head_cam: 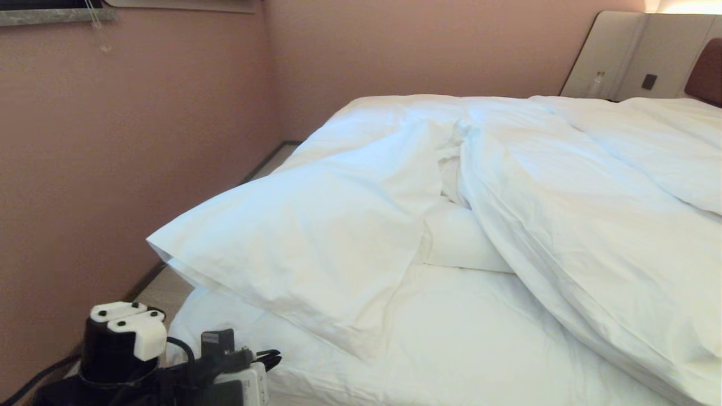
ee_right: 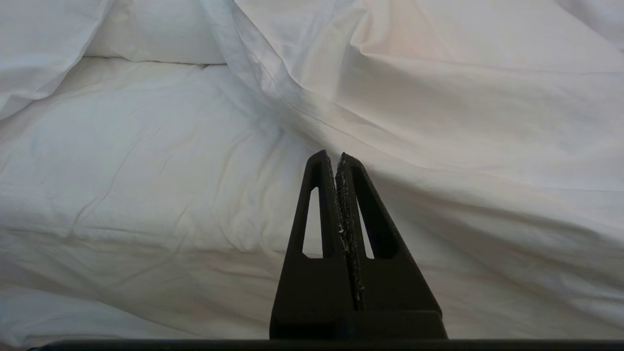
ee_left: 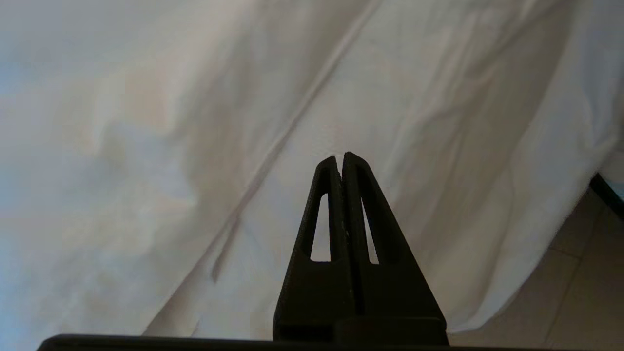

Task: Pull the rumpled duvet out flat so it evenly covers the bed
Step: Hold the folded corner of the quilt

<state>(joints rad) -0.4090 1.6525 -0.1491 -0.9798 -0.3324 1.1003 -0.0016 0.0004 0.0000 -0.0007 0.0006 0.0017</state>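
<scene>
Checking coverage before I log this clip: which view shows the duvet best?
Head view: the duvet lies bunched in folds across the bed. The right wrist view shows only part of it, close up; in the left wrist view it can't be told from other white cloth.

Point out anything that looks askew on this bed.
The duvet is bunched toward the right of the bed, with a fold flopped over the near left corner, leaving bare sheet at the near edge.
</scene>
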